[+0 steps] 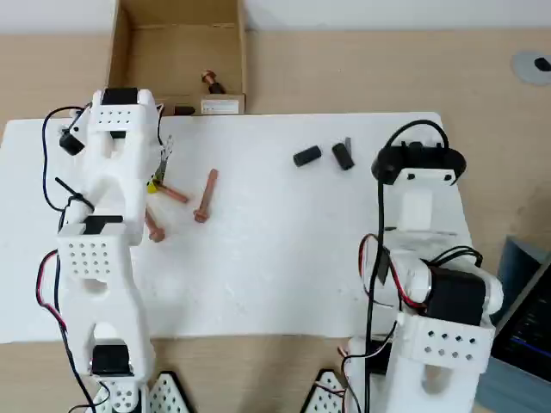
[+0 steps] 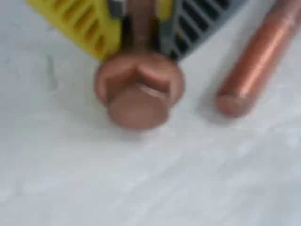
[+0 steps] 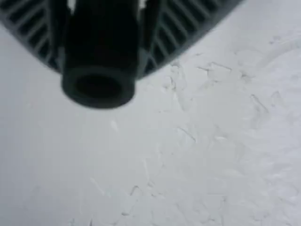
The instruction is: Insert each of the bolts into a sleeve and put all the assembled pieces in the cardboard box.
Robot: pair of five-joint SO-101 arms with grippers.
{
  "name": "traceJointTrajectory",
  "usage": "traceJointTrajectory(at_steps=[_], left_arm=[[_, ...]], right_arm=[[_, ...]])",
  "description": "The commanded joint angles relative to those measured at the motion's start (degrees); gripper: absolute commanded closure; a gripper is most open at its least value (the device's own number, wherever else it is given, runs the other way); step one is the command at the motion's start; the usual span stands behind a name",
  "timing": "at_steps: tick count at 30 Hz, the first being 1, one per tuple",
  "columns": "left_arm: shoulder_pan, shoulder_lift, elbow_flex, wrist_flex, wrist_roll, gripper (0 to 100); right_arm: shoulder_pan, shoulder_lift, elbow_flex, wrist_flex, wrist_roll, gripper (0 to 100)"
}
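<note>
Our left gripper (image 2: 141,21) clamps a copper flanged bolt (image 2: 138,92), our right gripper (image 3: 101,28) a black cylindrical sleeve (image 3: 99,82); we cannot read the white label (image 1: 220,106) on the brown cardboard box (image 1: 120,52).

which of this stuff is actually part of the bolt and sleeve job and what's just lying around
For the job:
held bolt
loose bolt
third bolt
held sleeve
loose sleeve
cardboard box
assembled piece inside it

Just lying about:
grey disc
what looks like a laptop
</note>
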Motion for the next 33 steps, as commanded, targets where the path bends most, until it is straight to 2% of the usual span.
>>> traceJointTrajectory(at_steps=[1,7,12,19,23,33], left_arm=[[0.97,-2.95,-5.71,4.13,-0.26,100],[2.46,-7.96,-17.41,5.80,-8.26,100],[3.43,-11.65,-21.71,7.21,-16.53,100],[3.69,-18.07,-22.15,8.79,-30.95,100],[4.66,-22.81,-21.80,9.58,-38.51,100],[5.80,-30.99,-21.80,10.37,-49.67,100]], right_arm=[[0.40,-1.45,0.04,-1.14,-0.09,98.9],[0.40,-1.45,-0.13,-1.14,0.18,98.9],[0.40,-1.45,-0.13,-1.14,0.26,98.9],[0.31,-1.45,-0.13,-1.14,0.44,98.9],[0.31,-1.45,-0.13,-1.14,3.87,98.9],[0.31,-1.45,-0.22,-3.52,6.51,98.9]])
